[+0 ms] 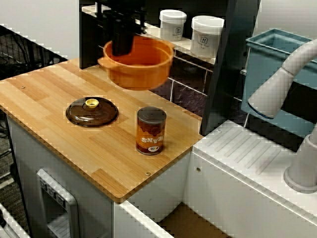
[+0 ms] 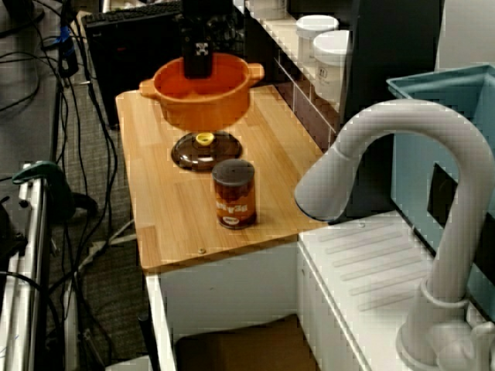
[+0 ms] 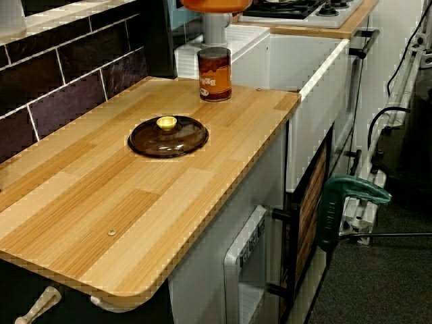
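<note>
An orange two-handled pot [image 1: 141, 63] hangs in the air above the back of the wooden counter [image 1: 54, 89]. My black gripper [image 1: 122, 48] reaches down into it and is shut on its rim at the left rear. The view from the sink end shows the pot [image 2: 203, 97] and the gripper [image 2: 196, 68] the same way. A brown glass lid [image 1: 92, 111] with a yellow knob lies flat on the counter below and in front of the pot. A brown can [image 1: 151, 131] stands upright to the lid's right. In the low view along the counter only the pot's underside [image 3: 216, 4] shows.
Two white jars [image 1: 173, 24] [image 1: 206, 34] stand on a shelf behind the pot. A dark upright panel [image 1: 225, 64] ends the counter. Beyond it are a white sink drainboard [image 1: 242, 148], a grey faucet [image 1: 280, 84] and a blue bin [image 1: 270, 54]. A green clamp [image 3: 351, 196] sits on a metal rail beside the counter.
</note>
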`<control>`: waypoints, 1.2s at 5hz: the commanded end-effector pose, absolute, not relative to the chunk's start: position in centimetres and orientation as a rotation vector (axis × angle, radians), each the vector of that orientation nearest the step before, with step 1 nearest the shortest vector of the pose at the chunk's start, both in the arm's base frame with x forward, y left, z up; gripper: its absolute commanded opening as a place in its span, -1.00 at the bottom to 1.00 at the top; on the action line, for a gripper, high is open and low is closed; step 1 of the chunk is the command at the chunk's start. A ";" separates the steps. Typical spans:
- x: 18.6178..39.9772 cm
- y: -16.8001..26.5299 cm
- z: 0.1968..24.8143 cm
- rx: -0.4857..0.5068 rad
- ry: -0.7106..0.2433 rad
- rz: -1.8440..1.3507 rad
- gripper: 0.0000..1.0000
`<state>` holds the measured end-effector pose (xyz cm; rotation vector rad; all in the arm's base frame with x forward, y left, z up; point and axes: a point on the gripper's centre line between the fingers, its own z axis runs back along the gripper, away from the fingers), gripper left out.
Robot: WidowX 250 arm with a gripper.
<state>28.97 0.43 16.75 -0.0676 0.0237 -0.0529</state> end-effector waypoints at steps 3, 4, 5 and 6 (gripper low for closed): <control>29.1 12.3 18.0 -0.049 -0.149 0.191 -1.00; 29.5 14.9 17.4 -0.038 -0.162 0.257 -1.00; 29.9 17.3 16.5 -0.030 -0.161 0.310 -1.00; 29.6 20.1 14.7 -0.013 -0.159 0.382 -1.00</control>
